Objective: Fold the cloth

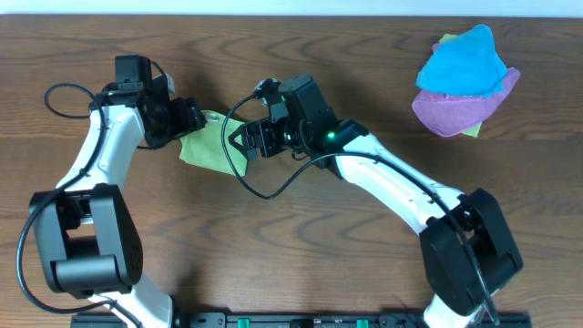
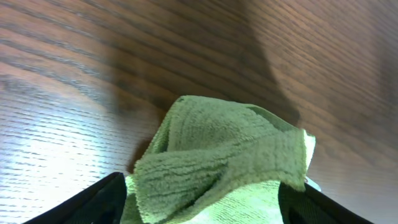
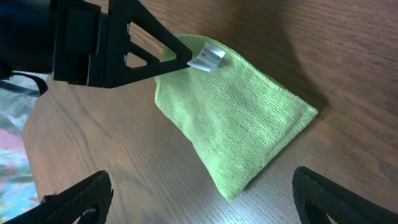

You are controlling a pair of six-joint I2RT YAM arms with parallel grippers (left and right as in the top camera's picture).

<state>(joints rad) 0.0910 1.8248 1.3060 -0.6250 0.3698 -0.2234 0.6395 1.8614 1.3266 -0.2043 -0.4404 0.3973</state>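
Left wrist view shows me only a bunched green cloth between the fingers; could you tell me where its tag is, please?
Observer: The white tag is on the corner of the cloth right beside the left end effector.
Operator: Thank you. Where is the other arm?
Observer: The right end effector is open, at the cloth's right edge.
Operator: Is anything else nearby?
Observer: A blue cloth lies on a purple one at the far right.
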